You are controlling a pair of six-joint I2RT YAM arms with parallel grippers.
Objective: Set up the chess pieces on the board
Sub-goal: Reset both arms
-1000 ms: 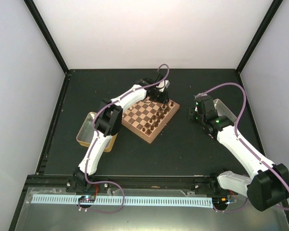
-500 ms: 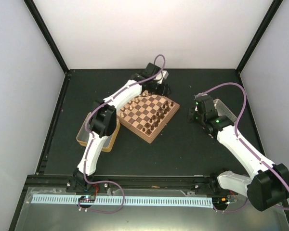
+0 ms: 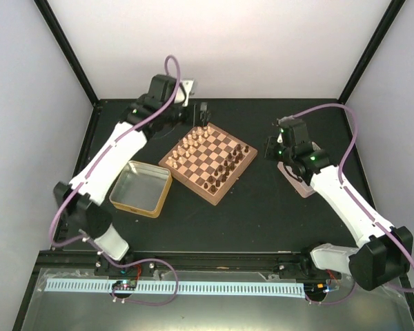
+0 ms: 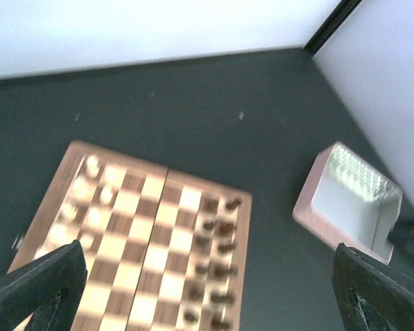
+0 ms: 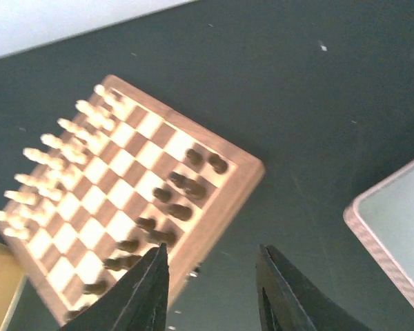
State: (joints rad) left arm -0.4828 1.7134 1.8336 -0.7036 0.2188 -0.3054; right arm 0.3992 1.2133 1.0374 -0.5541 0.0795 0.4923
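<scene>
Currently, the gold tray [image 3: 139, 186] lies on the table [image 3: 262, 214], near and to the left of the left gripper [image 3: 203, 114] and beside the board without touching it. That gripper hangs just beyond the board's far corner. It is released: its fingers [image 4: 41, 286] are spread wide with nothing between them. The board [image 3: 207, 160] sits turned cornerwise between the two grippers, below and ahead of each. Pale pieces [image 3: 192, 142] line the edge nearer the left gripper. The dark pieces [image 3: 228, 163] stand in two uneven rows along the opposite edge, the one facing the right gripper [image 3: 270, 149]. Whether each stands on its proper square cannot be told. The right gripper hovers just off the board's right corner, clear of it. Its fingers [image 5: 148, 293] are parted and empty. A pink-rimmed tray [image 5: 390, 231] lies on the table beside and below this gripper, partly under its arm.
</scene>
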